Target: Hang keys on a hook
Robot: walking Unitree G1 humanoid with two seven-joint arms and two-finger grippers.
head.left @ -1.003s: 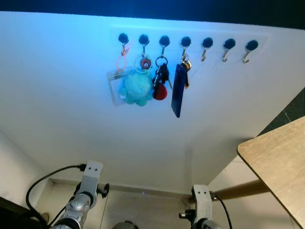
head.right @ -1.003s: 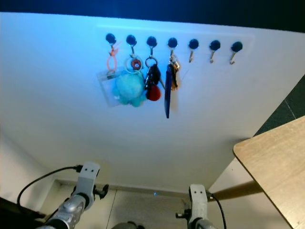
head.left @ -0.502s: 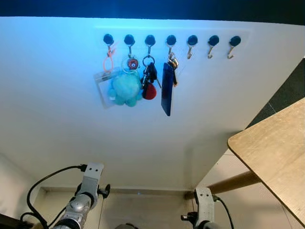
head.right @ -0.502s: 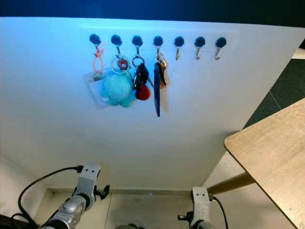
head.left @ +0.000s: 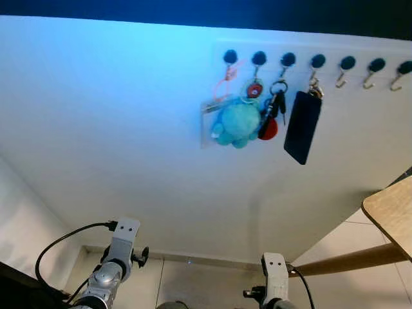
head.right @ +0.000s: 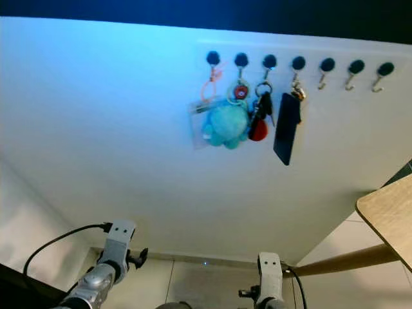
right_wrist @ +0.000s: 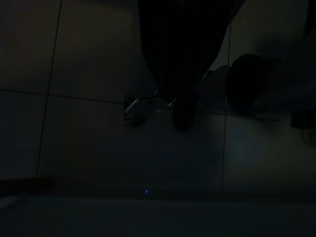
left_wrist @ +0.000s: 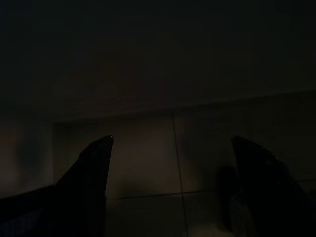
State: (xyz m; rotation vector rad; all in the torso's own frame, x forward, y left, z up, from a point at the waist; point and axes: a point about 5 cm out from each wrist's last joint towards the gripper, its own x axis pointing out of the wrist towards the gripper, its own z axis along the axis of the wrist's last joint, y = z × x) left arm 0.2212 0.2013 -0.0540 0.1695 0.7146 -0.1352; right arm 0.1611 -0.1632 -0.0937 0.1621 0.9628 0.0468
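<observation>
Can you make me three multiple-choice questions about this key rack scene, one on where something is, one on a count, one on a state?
1. Where does the teal plush keychain hang?
A. On the second hook from the robot's left
B. On the last hook at the robot's right
C. On the wooden table

2. How many hooks on the rack are bare?
A. None
B. Three
C. Six

3. What is the left gripper doing?
A. Clamped on a key ring
B. Open and holding nothing
C. Pressed against the wall

Answers: 1 A, its ring sits on the second knob, beside the clear card holder. 2 B, seven hooks show and the three at the robot's right carry nothing. 3 B, the left wrist view shows its fingers wide apart over dark floor tiles.
</observation>
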